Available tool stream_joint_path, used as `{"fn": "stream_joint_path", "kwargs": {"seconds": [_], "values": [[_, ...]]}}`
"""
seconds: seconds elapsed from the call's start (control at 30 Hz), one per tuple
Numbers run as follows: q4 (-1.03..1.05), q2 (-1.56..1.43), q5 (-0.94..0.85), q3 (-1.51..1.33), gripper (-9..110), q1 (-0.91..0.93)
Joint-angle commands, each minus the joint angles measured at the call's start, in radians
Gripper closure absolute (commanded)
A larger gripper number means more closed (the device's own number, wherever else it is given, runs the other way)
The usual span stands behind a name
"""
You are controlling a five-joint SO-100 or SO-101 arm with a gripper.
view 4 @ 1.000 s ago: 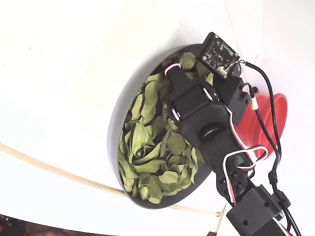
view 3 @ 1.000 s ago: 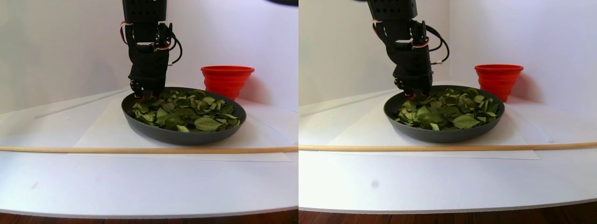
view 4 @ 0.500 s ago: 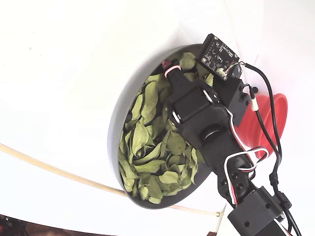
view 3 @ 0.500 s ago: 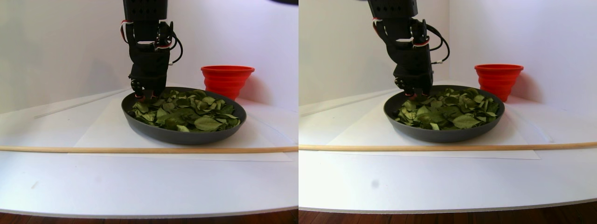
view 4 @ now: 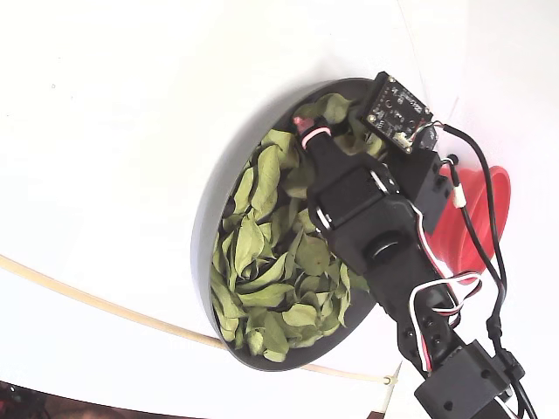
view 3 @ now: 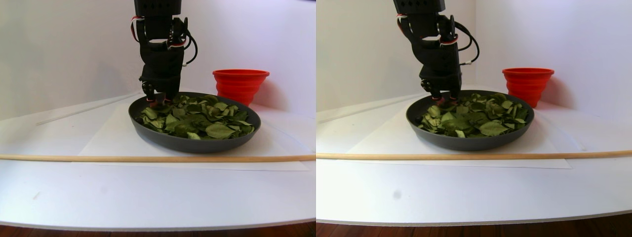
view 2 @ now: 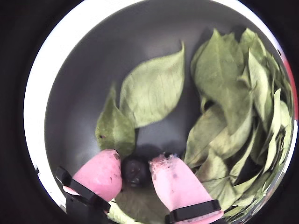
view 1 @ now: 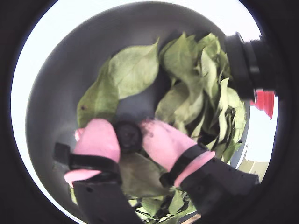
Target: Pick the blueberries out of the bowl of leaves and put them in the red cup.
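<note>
In both wrist views my gripper [view 1: 129, 142] [view 2: 136, 175] is shut on a small dark blueberry [view 1: 128, 135] [view 2: 135, 170], pinched between its two pink fingertips. It hangs just above the dark grey bowl [view 1: 65, 74] [view 2: 88, 60] [view 3: 192, 145] [view 4: 203, 236], at the back left rim in the stereo pair view. Light green leaves [view 1: 135, 67] [view 2: 154, 91] [view 3: 197, 118] [view 4: 262, 262] fill the bowl. The red cup [view 3: 240, 84] [view 4: 476, 218] stands behind the bowl to the right in the stereo pair view. No other blueberries show.
A long wooden stick [view 3: 148, 158] [view 4: 87, 301] lies across the white table in front of the bowl. A white sheet [view 3: 98, 143] lies under the bowl. White walls stand close behind the bowl and cup.
The gripper has risen a little out of the leaves at the bowl's rim and shifted slightly right in the stereo pair view. The bowl, leaves and cup have stayed put.
</note>
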State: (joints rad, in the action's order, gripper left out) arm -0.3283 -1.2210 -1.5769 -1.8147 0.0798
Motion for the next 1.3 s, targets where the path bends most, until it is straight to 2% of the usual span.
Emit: {"fn": "stream_joint_path", "kwargs": {"seconds": [0.0, 1.27], "values": [[-0.011, -0.152, -0.003, 0.002, 91, 0.020], [0.060, -0.376, -0.041, -0.104, 91, 0.160]]}}
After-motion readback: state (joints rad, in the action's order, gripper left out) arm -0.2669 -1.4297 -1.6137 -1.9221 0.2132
